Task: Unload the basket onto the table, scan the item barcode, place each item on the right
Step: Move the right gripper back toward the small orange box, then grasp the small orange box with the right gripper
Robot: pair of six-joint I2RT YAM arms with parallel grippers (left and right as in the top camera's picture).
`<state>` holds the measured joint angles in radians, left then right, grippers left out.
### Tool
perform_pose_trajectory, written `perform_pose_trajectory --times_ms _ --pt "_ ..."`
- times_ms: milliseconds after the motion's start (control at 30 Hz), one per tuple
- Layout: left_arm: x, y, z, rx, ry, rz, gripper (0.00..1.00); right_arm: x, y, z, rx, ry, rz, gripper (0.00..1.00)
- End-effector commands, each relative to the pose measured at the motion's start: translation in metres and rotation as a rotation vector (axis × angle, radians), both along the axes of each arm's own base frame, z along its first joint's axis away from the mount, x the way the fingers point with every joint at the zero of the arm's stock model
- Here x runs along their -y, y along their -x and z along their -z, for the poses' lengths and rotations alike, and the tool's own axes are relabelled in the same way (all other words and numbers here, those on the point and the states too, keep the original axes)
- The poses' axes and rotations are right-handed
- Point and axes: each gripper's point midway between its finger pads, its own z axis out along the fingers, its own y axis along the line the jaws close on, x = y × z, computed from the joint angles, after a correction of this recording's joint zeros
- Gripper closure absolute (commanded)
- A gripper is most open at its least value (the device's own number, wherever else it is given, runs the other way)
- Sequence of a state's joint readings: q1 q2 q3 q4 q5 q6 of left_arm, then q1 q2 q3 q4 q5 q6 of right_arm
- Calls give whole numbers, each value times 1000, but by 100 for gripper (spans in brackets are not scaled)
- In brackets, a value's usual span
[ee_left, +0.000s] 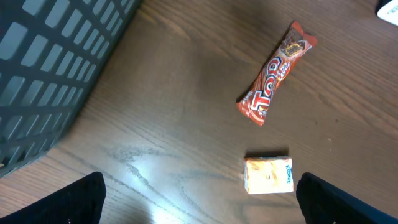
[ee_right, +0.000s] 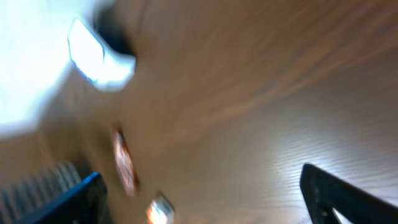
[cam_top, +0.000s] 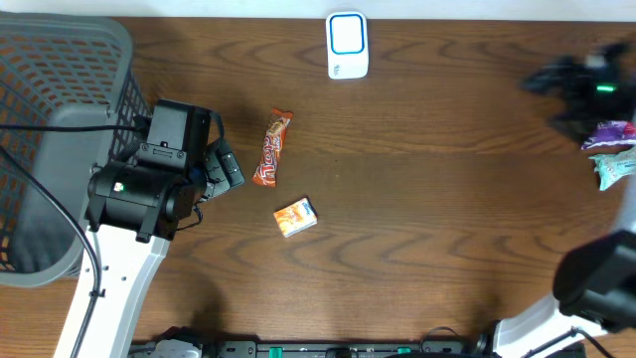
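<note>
- The candy bar lies slantwise on the table, left of centre, free of both grippers. Its red-orange wrapper reads "Top" in the left wrist view.
- A small orange box lies just nearer, not touching it; its print is too small to read.
- The left gripper hangs left of the bar, fingers spread wide with nothing between them.
- A grey mesh basket stands at the far left, beside that arm.
- A white scanner with a blue-rimmed window sits at the far edge, well apart from the bar.
- The right gripper is at the far right. Its blurred wrist view shows its fingers apart and empty.
- Only the overhead view shows a purple packet and a teal packet at the right edge.
- The table is dark brown wood grain, with glare in the wrist views.
</note>
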<state>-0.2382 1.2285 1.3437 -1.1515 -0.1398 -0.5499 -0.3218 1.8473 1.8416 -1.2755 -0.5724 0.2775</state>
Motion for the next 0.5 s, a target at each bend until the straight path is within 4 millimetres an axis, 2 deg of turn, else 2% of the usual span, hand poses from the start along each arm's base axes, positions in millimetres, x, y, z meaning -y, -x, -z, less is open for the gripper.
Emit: perform_pose_trajectory --times_ms 0,133,200,467 --pt "-2 -1 -3 8 -3 -7 2 -70 7 25 -55 -31 -223 10" --pt "-2 -1 -3 8 -3 -7 2 -142 21 52 -136 -38 -376 10" --pt "-2 -1 -3 8 -3 -7 2 -170 29 62 -153 -36 -445 9" --pt "-2 -1 -3 8 -3 -7 2 -228 54 101 -291 -79 -386 8"
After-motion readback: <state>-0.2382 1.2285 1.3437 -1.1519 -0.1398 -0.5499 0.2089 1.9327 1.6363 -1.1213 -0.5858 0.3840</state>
